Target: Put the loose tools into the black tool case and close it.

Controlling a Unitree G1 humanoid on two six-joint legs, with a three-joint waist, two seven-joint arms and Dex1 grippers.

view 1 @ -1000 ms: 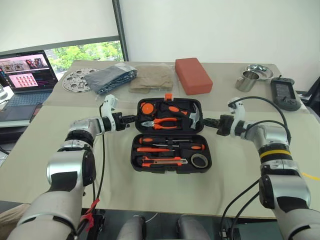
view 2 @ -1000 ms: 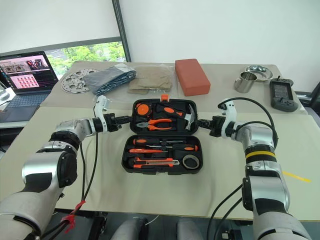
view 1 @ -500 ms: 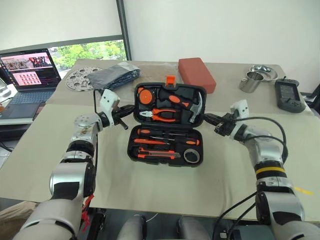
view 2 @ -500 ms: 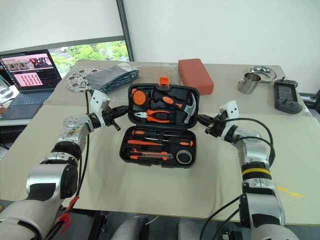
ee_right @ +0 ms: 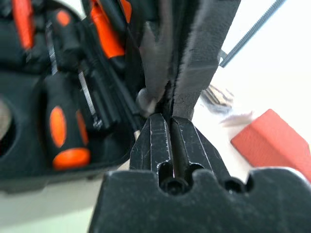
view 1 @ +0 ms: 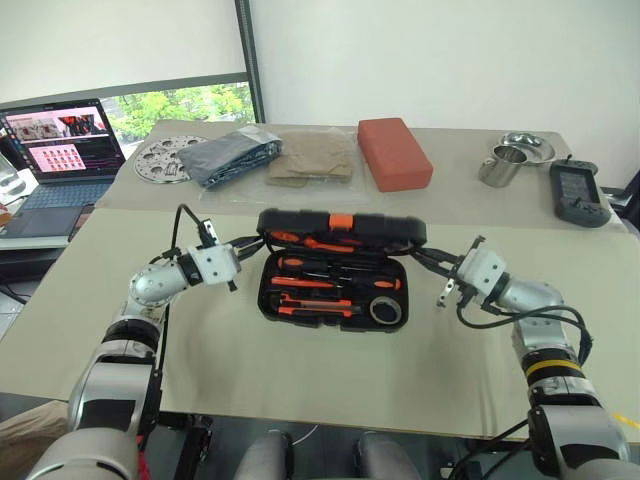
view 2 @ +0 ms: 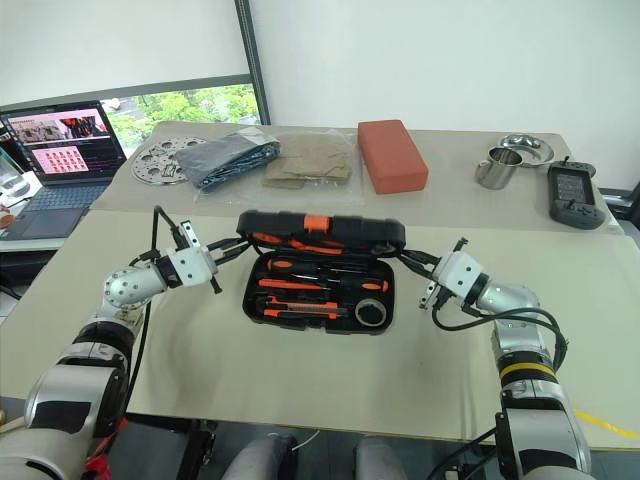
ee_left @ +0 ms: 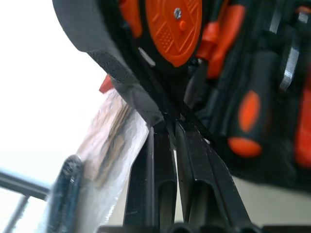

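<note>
Black tool case (view 1: 335, 270) near the middle of the bench (view 1: 300, 370), lid (view 1: 340, 227) tipped forward roughly halfway over the base, orange latch (view 1: 341, 221) on its leading edge. Screwdrivers (view 1: 300, 283), utility knife (view 1: 310, 307) and tape roll (view 1: 385, 311) seated in their base slots; no loose tools visible on the bench, so loading judged done. Left hand (view 1: 248, 243) pinched on the lid's left edge, fingers nearly together around the rim; right hand (view 1: 428, 262) likewise clamped on the right edge. Left to do: lowering the lid fully and snapping the latch. Further back: red block (view 1: 394, 152), folded cloths (view 1: 228, 157), metal cup (view 1: 503, 163).
</note>
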